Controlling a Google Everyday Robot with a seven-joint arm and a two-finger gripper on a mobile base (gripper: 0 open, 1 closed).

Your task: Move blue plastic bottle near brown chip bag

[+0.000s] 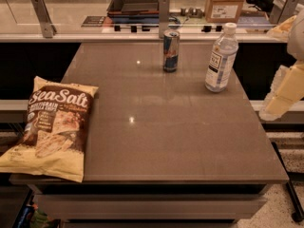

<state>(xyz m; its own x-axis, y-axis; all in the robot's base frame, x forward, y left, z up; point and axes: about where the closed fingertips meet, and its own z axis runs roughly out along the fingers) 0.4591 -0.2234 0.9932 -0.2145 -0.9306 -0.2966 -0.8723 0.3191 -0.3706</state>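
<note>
I see a brown desk [180, 141]; counter [95, 30] and cardboard box [223, 4] past its far edge, speckled floor [284, 208] by the near-right corner, gripper [281, 98] off the right edge.

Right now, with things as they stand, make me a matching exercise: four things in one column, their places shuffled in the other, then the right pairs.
1. blue plastic bottle
2. brown chip bag
3. drink can
4. end effector

A. lying flat at the left edge of the table
B. upright, back centre of the table
C. off the table, beyond its right edge
D. upright, back right of the table

Pairs: 1-D, 2-A, 3-B, 4-C.
</note>
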